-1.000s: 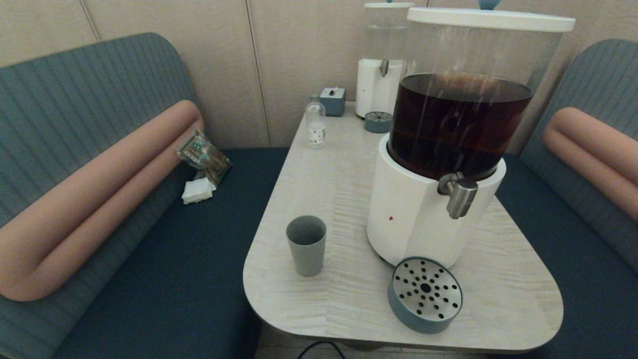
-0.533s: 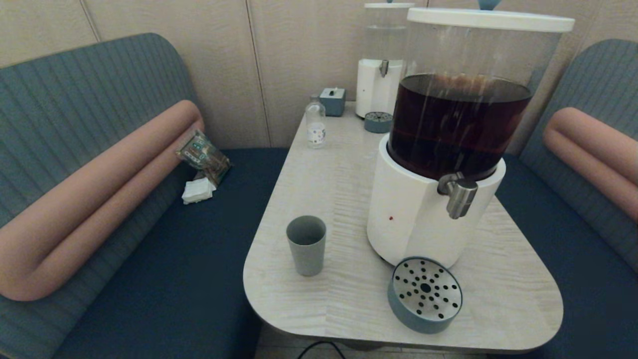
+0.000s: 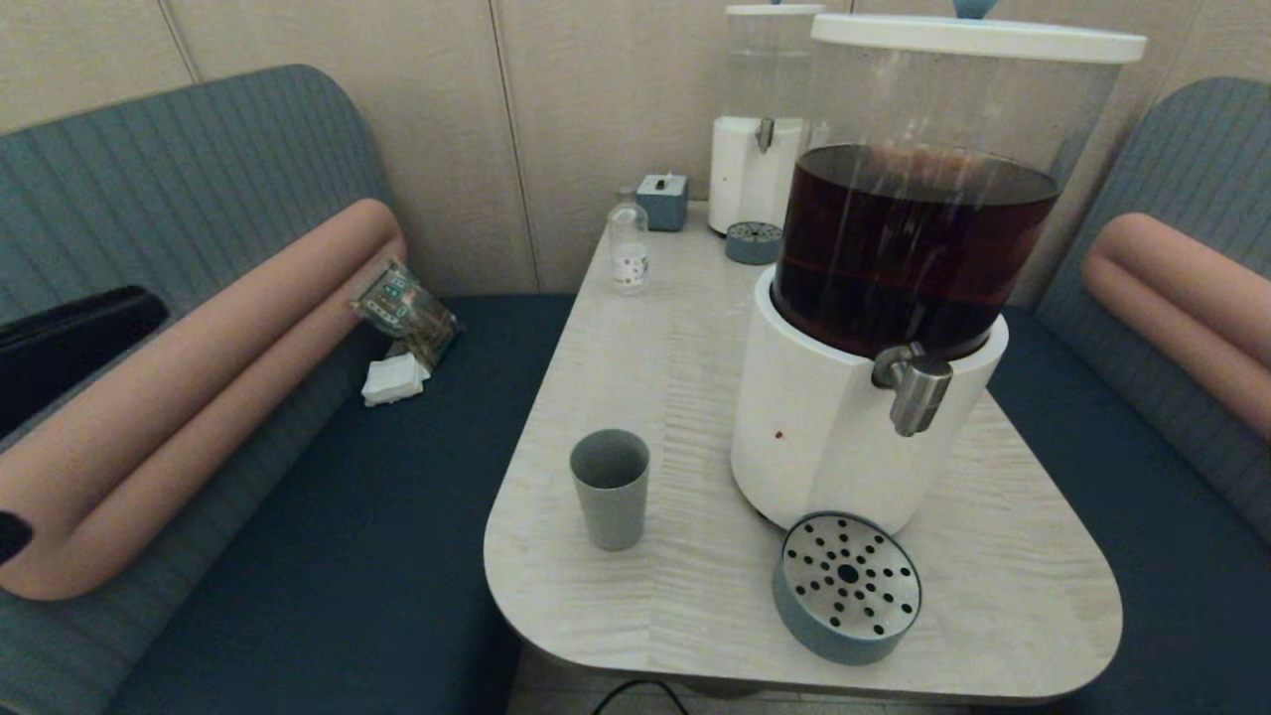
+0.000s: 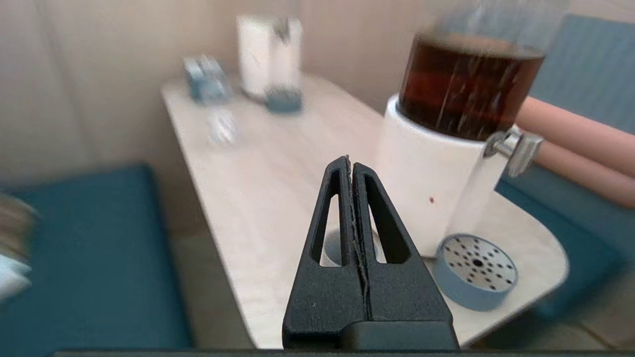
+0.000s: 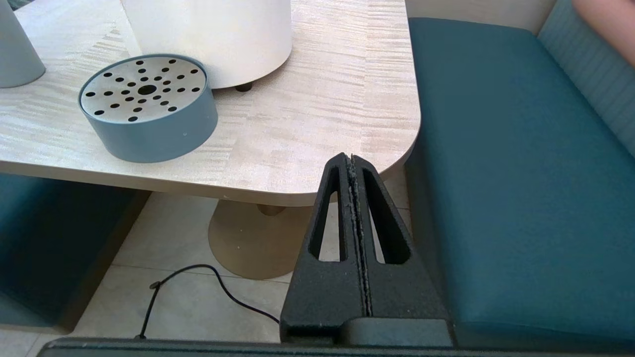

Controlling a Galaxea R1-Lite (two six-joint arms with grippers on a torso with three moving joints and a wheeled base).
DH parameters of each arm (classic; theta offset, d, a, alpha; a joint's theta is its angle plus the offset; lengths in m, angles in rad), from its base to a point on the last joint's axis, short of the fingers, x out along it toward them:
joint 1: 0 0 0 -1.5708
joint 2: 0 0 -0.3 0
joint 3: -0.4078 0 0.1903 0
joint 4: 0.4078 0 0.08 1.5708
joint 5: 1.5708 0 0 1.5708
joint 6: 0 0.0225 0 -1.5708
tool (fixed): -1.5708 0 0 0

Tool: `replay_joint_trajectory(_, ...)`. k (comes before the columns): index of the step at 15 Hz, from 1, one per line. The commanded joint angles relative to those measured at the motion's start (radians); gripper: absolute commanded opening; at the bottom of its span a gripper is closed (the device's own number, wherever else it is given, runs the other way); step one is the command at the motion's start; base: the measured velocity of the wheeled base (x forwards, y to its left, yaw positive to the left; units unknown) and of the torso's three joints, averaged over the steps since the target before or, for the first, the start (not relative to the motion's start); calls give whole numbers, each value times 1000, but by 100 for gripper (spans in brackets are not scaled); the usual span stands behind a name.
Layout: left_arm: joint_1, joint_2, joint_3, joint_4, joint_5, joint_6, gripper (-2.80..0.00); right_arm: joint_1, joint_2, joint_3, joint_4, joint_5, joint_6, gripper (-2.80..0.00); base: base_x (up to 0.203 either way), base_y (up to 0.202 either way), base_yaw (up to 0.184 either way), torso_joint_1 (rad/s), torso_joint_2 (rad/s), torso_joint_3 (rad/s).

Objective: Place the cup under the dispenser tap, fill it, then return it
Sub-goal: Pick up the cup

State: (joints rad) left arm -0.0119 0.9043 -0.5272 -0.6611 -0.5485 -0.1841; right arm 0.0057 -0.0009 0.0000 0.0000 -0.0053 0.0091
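The grey-blue cup [image 3: 610, 487] stands upright on the table's [image 3: 695, 328] front left, left of the big dispenser's white base [image 3: 824, 437]. Its steel tap [image 3: 914, 389] points down over the round perforated drip tray [image 3: 847, 584]. My left gripper [image 4: 350, 161] is shut with nothing in it, raised to the left of the table; the cup [image 4: 331, 248] shows partly behind its fingers and the tap [image 4: 516, 148] beyond. A dark part of the left arm [image 3: 70, 338] shows at the head view's left edge. My right gripper [image 5: 350, 158] is shut and empty, low off the table's front right corner.
A small clear bottle [image 3: 628, 248], a blue box [image 3: 663, 202], a second clear-liquid dispenser [image 3: 760, 149] and its small tray [image 3: 754, 241] stand at the table's back. A snack packet [image 3: 405, 310] lies on the left bench. A cable [image 5: 198, 282] runs across the floor.
A dark part of my left arm has come into the head view at the far left edge. The cup, dispenser and tray have not moved.
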Motion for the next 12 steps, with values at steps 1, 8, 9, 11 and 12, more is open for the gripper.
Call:
replay_joint_trajectory(1,0,161,6,-38,-27,-14,-280,0,0,2,0,-1,0,-280,0,0,0,0,0,0)
replay_joint_trajectory(8,1,397,55,-151,-281,91,-280,0,0,1,0,-1,0,-280,0,0,0,0,0,0)
replay_joint_trajectory(9,1,455,70,-220,-282,131,0,0,1,1,0,-1,0,-280,0,0,0,0,0,0)
replay_joint_trajectory(11,1,569,94,-391,-286,193,0,0,1,2,0,-1,0,-280,0,0,0,0,0,0)
replay_joint_trajectory(12,1,631,110,-491,-291,206,0,0,1,2,0,-1,0,-280,0,0,0,0,0,0)
